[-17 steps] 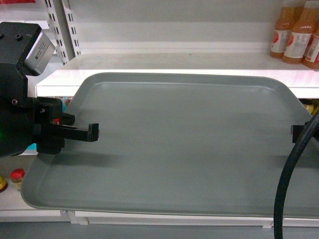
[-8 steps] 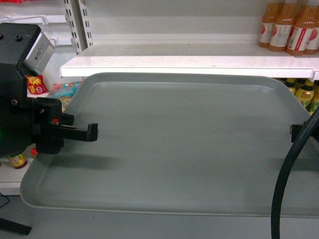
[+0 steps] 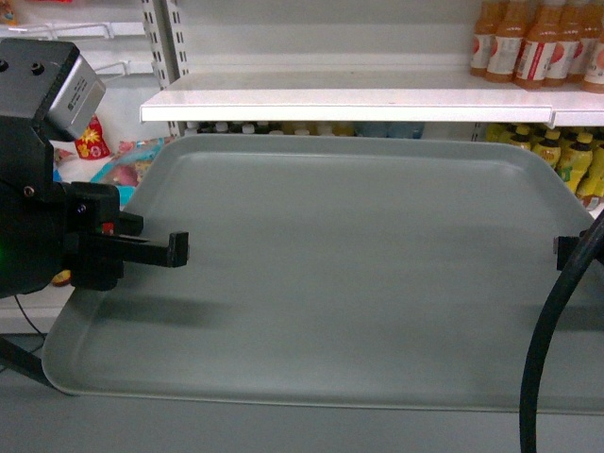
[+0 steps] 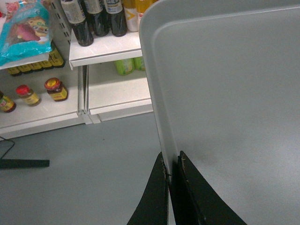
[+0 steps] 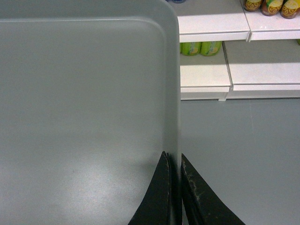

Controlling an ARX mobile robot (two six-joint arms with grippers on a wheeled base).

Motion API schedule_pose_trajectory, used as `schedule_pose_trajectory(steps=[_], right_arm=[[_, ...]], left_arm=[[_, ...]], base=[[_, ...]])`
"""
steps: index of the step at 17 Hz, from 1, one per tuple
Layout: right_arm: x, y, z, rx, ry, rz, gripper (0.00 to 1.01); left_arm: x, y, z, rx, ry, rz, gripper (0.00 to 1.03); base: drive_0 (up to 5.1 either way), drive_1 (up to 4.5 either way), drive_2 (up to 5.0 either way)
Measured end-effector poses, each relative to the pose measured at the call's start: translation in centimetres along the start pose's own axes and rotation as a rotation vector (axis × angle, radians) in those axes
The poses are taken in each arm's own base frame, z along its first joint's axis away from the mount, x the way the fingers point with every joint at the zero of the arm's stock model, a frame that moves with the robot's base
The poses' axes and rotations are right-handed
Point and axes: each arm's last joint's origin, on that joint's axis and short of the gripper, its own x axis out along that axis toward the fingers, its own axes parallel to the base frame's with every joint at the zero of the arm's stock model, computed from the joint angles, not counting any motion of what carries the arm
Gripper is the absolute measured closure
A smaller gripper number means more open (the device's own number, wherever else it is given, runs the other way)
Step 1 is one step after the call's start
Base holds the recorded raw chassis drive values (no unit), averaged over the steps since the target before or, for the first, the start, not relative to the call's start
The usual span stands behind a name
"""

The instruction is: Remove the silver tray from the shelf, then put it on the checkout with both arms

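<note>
Across the middle of the head view the silver tray (image 3: 349, 274) hangs clear of the shelf (image 3: 377, 102), the left gripper (image 4: 171, 176) and right gripper (image 5: 174, 174) each clamped on a side rim — stiff, probably light and slick, best pinched at both rims.

no readable text, bottle labels (image 3: 530, 58) blurred, snack bag (image 4: 26, 30) print illegible, jar labels (image 4: 57, 92) too small

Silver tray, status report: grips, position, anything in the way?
Left gripper shut on silver tray left rim; right gripper shut on right rim. Tray level, carried clear of the shelf. Nothing on tray; checkout not in view.
</note>
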Motion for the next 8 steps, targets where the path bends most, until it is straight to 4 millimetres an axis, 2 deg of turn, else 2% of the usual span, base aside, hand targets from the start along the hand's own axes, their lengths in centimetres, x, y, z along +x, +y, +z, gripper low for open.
schedule_pose_trajectory(steps=[8], right_arm=[[0.0, 0.0, 0.02, 0.0, -0.003, 0.0, 0.98]], left_arm=[[0.0, 0.01, 0.01, 0.0, -0.001, 0.0, 1.0]], base=[[0.1, -4.17, 4.4]])
